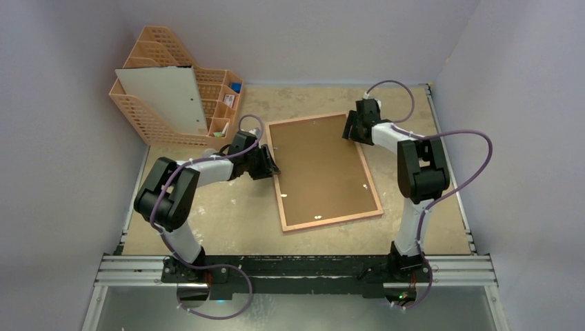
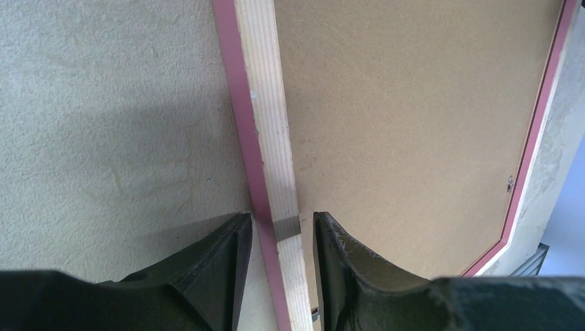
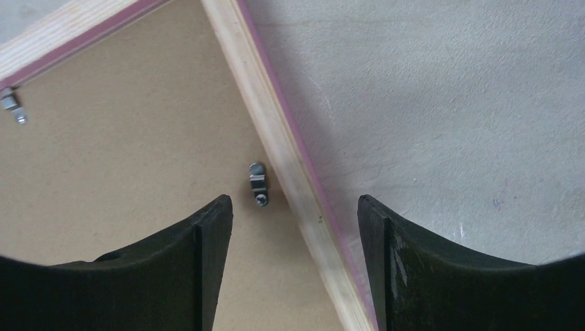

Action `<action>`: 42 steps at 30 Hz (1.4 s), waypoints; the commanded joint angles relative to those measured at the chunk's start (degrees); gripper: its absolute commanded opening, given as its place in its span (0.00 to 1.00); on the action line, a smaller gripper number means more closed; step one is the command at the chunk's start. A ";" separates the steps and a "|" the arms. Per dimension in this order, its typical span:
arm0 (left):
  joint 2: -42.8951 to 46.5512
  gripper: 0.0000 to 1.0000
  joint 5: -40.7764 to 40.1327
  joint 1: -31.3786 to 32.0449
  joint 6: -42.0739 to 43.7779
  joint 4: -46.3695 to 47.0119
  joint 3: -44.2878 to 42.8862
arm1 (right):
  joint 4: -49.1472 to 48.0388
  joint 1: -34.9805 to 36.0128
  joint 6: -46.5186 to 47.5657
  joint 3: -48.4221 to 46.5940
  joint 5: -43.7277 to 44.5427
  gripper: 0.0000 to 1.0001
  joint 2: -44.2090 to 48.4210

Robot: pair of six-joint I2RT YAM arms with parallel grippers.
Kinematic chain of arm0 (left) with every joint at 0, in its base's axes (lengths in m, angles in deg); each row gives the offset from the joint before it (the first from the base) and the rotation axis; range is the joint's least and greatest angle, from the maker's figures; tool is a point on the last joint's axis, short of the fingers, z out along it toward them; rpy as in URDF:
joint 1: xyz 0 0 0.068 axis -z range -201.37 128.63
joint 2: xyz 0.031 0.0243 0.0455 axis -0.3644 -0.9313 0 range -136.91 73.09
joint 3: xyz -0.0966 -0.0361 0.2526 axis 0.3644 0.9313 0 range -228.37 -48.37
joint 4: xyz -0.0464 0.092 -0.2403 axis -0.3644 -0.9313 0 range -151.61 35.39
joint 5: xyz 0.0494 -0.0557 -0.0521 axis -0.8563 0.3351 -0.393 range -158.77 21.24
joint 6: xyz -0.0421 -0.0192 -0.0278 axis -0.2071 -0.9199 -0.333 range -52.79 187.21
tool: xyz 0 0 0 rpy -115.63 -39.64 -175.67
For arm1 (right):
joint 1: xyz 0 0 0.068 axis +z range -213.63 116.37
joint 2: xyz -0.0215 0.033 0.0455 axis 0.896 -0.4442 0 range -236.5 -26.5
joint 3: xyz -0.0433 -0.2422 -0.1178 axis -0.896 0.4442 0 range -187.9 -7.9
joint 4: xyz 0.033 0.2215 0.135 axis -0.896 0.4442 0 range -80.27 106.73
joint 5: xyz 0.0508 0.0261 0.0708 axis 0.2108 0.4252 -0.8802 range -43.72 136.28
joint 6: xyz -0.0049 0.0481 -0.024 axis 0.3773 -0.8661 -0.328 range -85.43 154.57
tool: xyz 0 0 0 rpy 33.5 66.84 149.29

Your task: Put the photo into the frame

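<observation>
The frame (image 1: 332, 221) was lying back-up in the middle of the bench (image 1: 227, 214) with the brown backing board (image 1: 321, 169) seated in it, so I figured no photo goes in until that board comes out. Couldn't pick out the photo for sure. A white sheet (image 1: 162, 93) leaned on the orange file rack (image 1: 138, 123) at the far left and might've been it. My read is the frame's light and stiff but thin-railed, so it'd skate on the bench and twist if yanked by one corner. Best hold is across a rail, one on each side. Left fingers (image 2: 238, 238) sat astride the left rail, partly open with a sliver of gap either side, gripping nothing. Right fingers (image 3: 217, 221) gaped wide over the right rail next to a little turn clip (image 3: 257, 183), also empty.
</observation>
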 commanded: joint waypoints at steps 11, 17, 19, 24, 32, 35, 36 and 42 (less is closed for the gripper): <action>-2.62 0.41 -3.17 -0.33 2.79 -7.79 2.93 | 3.04 1.45 0.23 -4.38 8.10 0.61 -4.62; -2.50 0.41 -3.17 -0.32 2.59 -7.59 2.92 | 2.24 1.52 0.83 -2.75 3.90 0.53 -3.45; -2.49 0.40 -3.12 -0.32 2.09 -7.31 3.05 | 2.10 1.53 1.00 -1.92 1.53 0.50 -3.13; -2.35 0.37 -2.14 -0.32 -0.27 -4.46 4.35 | 1.16 1.45 1.36 0.37 -1.29 0.40 -2.54; -2.80 0.33 -1.51 -0.32 -1.50 -2.64 4.78 | 0.06 1.46 0.81 1.65 -3.27 0.22 -2.03; -2.80 0.32 -1.26 -0.32 -1.68 -2.38 4.89 | -0.27 1.45 0.63 1.72 -4.28 0.19 -1.92; -2.78 0.32 -1.24 -0.32 -1.76 -2.35 4.88 | -0.40 1.45 0.47 1.76 -4.50 0.19 -1.78; -1.92 0.32 -1.87 -0.32 -1.69 -2.76 4.82 | 0.13 1.45 -1.58 1.51 -1.95 0.24 1.07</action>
